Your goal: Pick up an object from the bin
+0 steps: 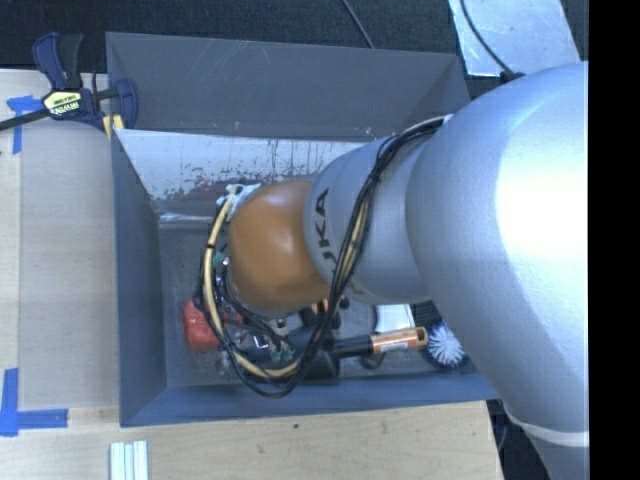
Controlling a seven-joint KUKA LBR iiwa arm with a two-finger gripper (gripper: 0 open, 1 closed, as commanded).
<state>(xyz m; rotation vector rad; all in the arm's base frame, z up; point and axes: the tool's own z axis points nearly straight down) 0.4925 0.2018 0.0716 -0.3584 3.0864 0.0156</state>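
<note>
Pincer point(252, 346) sits low in the bin point(138, 268) beside a red object point(197, 326); its opening cannot be told.

My big arm point(480, 238) fills the middle and right of the bin point(135, 268). I see bare floor at the back left. A red thing point(197, 328) and a brush point(400, 343) block the front.

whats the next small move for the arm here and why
Probably a short straight lift. The orange wrist cover sits low in the bin, next to a red object at the left, and hides whatever is under it. A copper-handled brush lies close on its right, so sliding sideways would likely knock things.
</note>
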